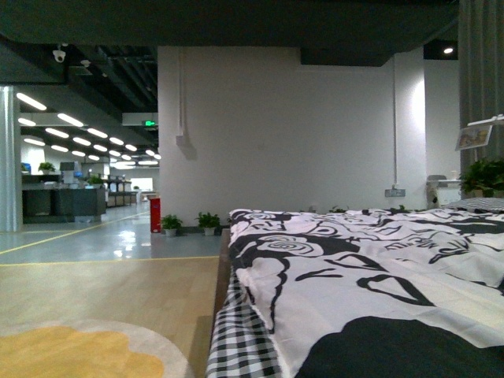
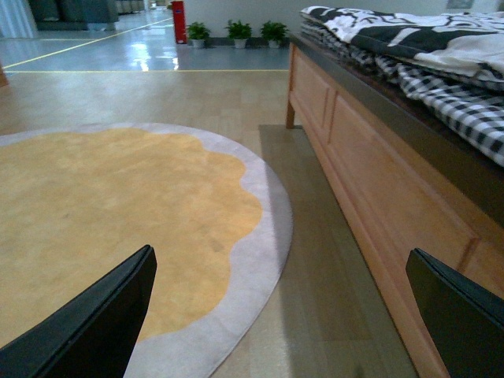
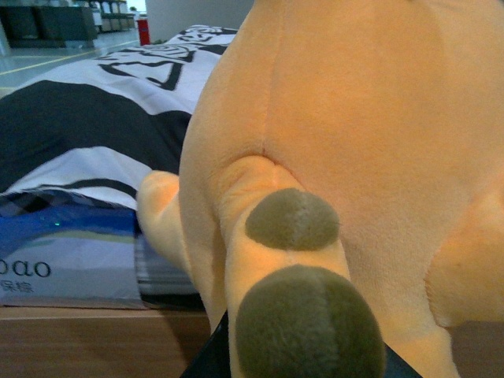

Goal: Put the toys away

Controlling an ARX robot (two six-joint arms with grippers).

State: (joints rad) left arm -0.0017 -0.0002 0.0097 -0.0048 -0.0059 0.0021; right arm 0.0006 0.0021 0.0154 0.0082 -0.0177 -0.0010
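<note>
Noted short, soft, matt plush on the orange-yellow stuffed toy animal (image 3: 354, 118), with the same nap on its dark olive round patches (image 3: 293, 220). Recorded thin, smooth, creased cloth on the black-and-white rose-print bedspread (image 1: 354, 268) and the black-and-white checked sheet (image 1: 240, 339). Found smooth, satin-finished wood on the orange-brown panelled bed frame (image 2: 370, 181). Logged low, matt pile on the round yellow rug with grey border (image 2: 118, 213). Observed pale matt wood-look flooring (image 2: 331, 315) and glossy grey flooring (image 1: 118, 240). Registered smooth matt black fingers (image 2: 102, 323), plastic-looking, on the left gripper (image 2: 279, 260).
</note>
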